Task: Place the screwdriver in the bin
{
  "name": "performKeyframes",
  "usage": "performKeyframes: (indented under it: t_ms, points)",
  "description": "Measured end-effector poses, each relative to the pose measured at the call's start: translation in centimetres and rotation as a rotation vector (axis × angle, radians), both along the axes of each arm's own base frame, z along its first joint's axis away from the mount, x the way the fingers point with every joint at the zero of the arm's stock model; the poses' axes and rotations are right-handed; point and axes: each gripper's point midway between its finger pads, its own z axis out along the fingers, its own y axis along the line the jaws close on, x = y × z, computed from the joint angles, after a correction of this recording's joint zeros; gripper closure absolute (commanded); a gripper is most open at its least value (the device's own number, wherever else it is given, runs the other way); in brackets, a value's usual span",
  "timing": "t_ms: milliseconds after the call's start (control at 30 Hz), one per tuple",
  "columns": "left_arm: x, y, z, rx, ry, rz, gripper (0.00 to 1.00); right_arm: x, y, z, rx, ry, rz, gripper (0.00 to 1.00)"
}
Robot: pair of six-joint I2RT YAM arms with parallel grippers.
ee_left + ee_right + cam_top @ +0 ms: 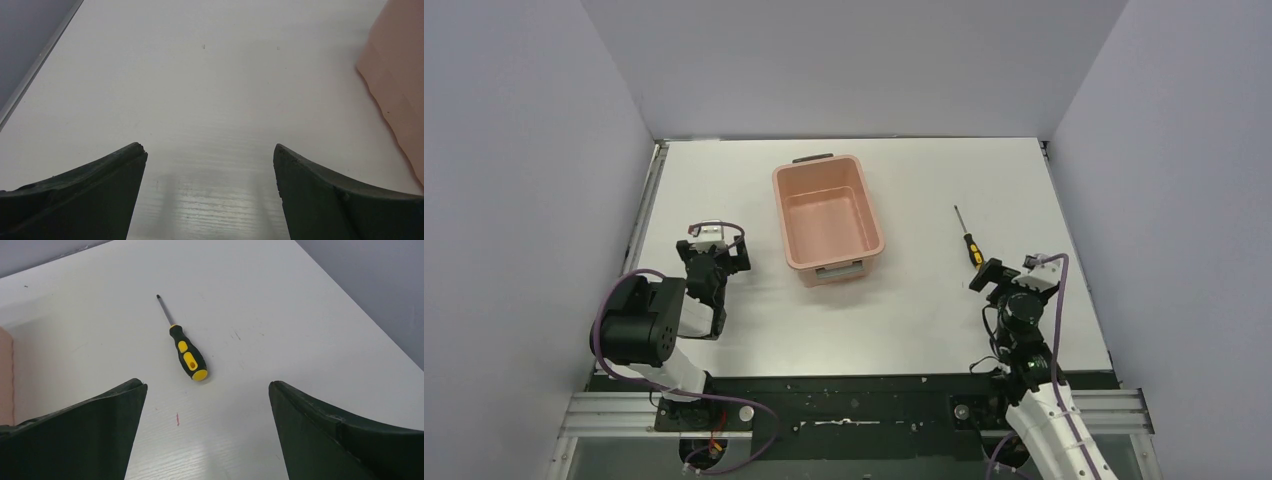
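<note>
The screwdriver (968,237) lies flat on the white table, right of centre, with its yellow-and-black handle (188,356) toward the arms and its thin shaft pointing away. The salmon-pink bin (827,220) stands empty near the table's middle, a grey handle at each short end. My right gripper (1008,276) hovers just short of the handle, open, nothing between its fingers (100,425). Left of the bin, my left gripper (713,252) is open over bare table, and the bin's wall (400,90) shows at the right edge of its wrist view.
Grey walls enclose the table on the left, back and right. A metal rail (646,215) runs along the table's left edge. The dark base plate (854,405) with both arm mounts spans the near edge.
</note>
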Motion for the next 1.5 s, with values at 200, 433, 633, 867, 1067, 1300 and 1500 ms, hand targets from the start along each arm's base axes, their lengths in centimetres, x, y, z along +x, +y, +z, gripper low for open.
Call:
performKeyframes:
  t_ms: [200,433,633,867,1067,1300,1500]
  points:
    - [0.0,0.0,0.0,0.0,0.0,0.0,0.03,0.8,0.9,-0.7,-0.031,0.071,0.059,0.0]
    - [0.0,0.0,0.0,0.0,0.0,0.0,0.03,4.0,2.0,6.3,-0.079,0.056,0.11,0.0]
    - [0.0,0.0,0.0,0.0,0.0,0.0,0.03,9.8,2.2,13.3,-0.145,0.139,0.107,0.0]
    - [0.0,0.0,0.0,0.001,0.0,0.0,0.03,17.3,1.5,7.6,-0.164,0.473,0.188,0.07]
    - [0.0,0.0,0.0,0.0,0.0,0.0,0.03,16.5,2.1,-5.8,-0.118,0.88,0.308,0.19]
    - [0.0,0.0,0.0,0.0,0.0,0.0,0.03,14.2,2.7,-11.4,-0.095,1.05,0.359,0.89]
    - [0.0,0.0,0.0,0.0,0.0,0.0,0.03,14.2,2.3,-10.7,-0.114,1.078,0.337,1.0]
